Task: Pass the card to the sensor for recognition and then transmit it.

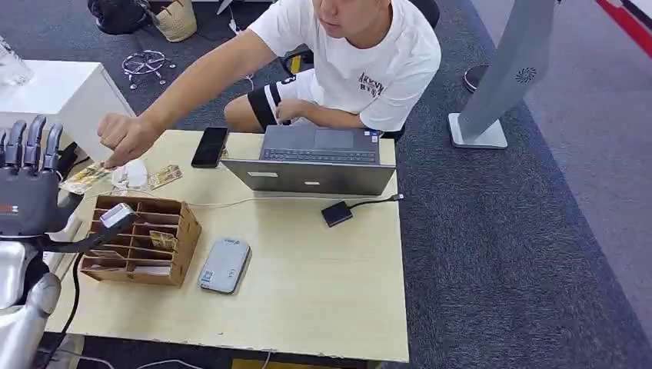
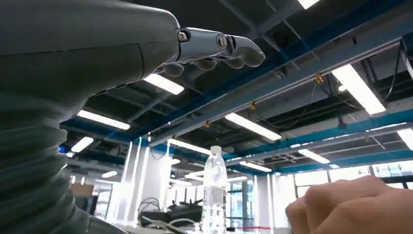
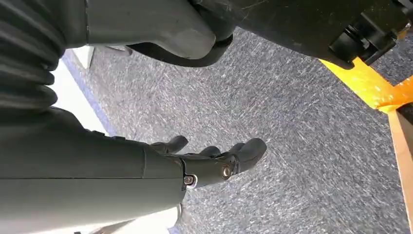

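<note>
Wooden card rack (image 1: 138, 242) still holds its cards, and we judge nothing done yet: our left hand (image 1: 27, 181) beside it hovers spread and empty, our right hand (image 3: 214, 158) hangs open, holding nothing.

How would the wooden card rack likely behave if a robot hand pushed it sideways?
The wooden card rack looks stiff, thin-walled and probably light, so it would likely slide across the smooth table rather than tip, being low and wide. Loose cards inside could shift.

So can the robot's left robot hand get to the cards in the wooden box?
Probably yes. The left robot hand is raised, open and empty, right beside the wooden box, whose open top faces up. The person's hand is farther back.
</note>
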